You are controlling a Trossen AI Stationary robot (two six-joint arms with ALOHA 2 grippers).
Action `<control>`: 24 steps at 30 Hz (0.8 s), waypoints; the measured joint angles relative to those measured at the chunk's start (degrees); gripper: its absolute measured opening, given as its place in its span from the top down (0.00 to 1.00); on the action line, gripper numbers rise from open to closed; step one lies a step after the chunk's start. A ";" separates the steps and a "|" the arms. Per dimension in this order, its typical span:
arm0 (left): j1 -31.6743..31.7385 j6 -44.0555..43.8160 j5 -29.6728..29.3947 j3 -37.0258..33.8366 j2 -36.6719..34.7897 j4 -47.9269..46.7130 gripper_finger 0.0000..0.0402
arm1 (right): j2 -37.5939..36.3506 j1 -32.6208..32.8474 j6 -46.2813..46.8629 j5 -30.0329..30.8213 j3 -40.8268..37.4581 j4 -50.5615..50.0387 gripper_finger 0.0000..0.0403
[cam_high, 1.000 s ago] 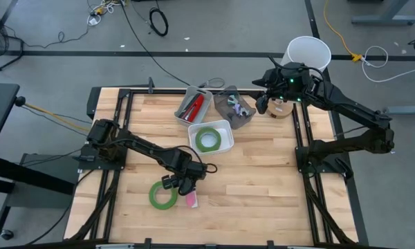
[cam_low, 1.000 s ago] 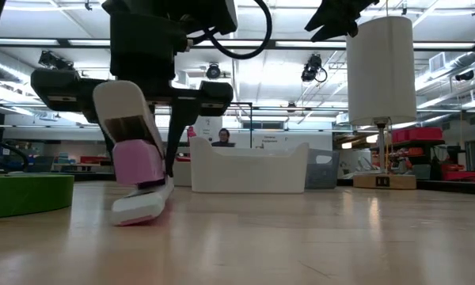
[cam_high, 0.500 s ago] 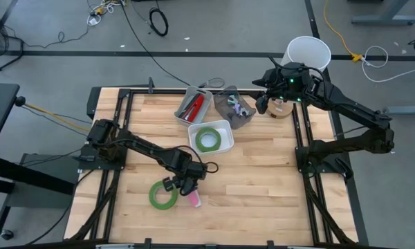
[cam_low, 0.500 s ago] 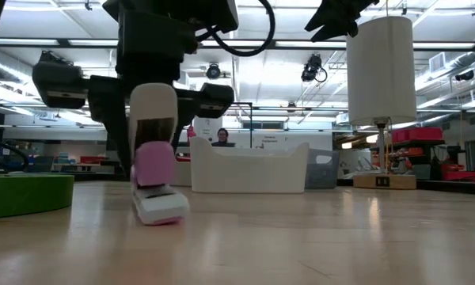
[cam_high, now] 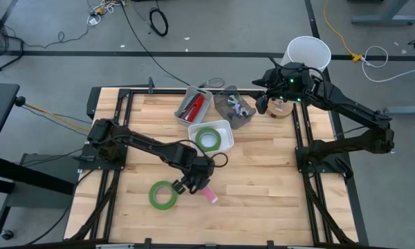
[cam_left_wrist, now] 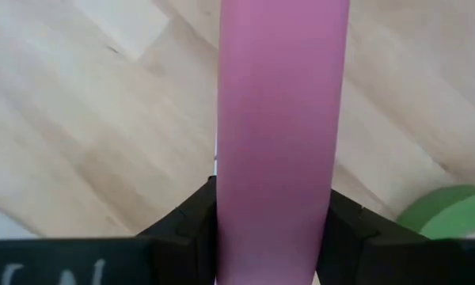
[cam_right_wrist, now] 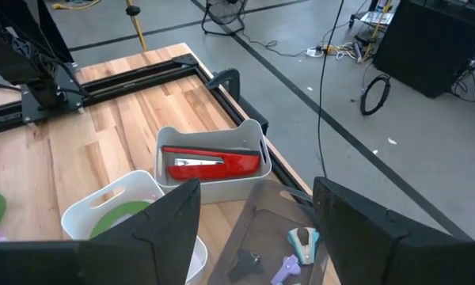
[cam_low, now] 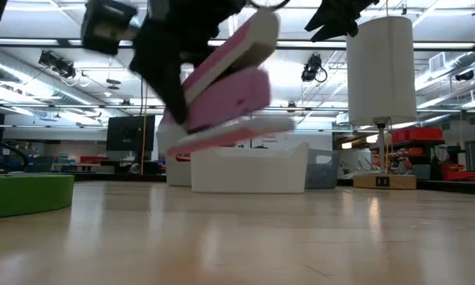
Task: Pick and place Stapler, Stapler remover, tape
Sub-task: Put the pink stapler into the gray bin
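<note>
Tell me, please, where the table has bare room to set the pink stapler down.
Bare wood lies right of the green tape roll, below the white bin. The far edge is crowded: grey bin, dark bin. The left gripper holds the pink stapler.

My left gripper (cam_high: 202, 185) carries the pink stapler (cam_high: 209, 195) clear off the table (cam_high: 263, 180), near its front edge. A green tape roll (cam_high: 163, 195) lies just beside it. Toward the back edge stand a white bin (cam_high: 226, 142), a grey bin (cam_high: 191, 113) and a clear tray (cam_high: 247, 117), close together. Bare wood stretches open toward the front right corner.
</note>
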 joint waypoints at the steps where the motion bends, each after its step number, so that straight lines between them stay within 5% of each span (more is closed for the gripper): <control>1: 0.21 -0.70 0.00 1.12 0.00 -0.83 0.63 | 0.00 -0.01 -0.21 0.00 0.00 -0.01 0.39; 24: 17.39 -2.09 -10.18 22.25 -0.02 -24.28 0.63 | -0.30 0.02 -3.68 -0.01 -0.02 -4.24 0.39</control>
